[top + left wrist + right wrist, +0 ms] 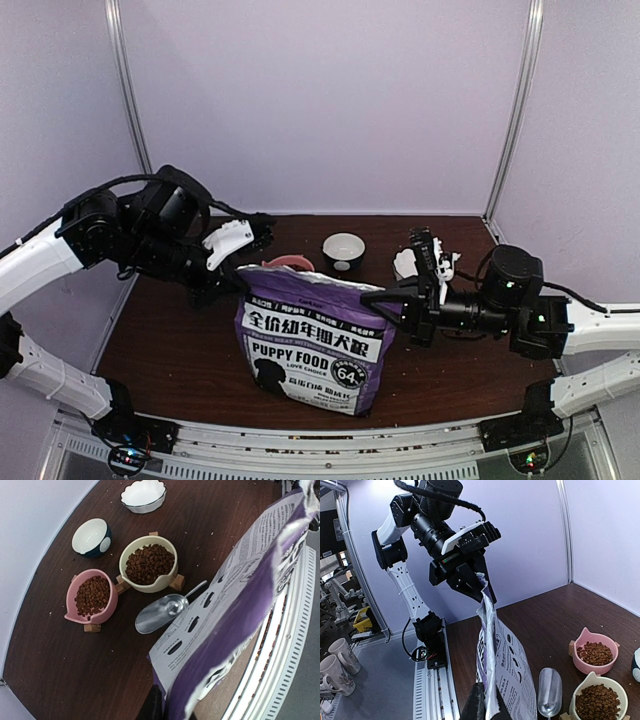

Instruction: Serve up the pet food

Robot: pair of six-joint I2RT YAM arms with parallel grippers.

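The pet food (pixel 149 564) fills a cream bowl (pixel 165 582), and more of it lies in a pink bowl (pixel 110 602) beside it. Both bowls stand behind the purple-and-white puppy food bag (pixel 310 340), which stands upright mid-table. My left gripper (pixel 243 272) is shut on the bag's top left corner. My right gripper (pixel 372 298) is shut on the top right corner. In the right wrist view the bag's top edge (pixel 487 615) runs crumpled between the two grips. A silver scoop (pixel 160 614) lies empty on the table between the bag and the bowls.
A dark blue bowl (pixel 91 536) with a white inside and a white scalloped bowl (pixel 144 494) stand farther back, both without food. The table's near edge carries a metal rail (pixel 330 460). Purple walls close in the back and sides.
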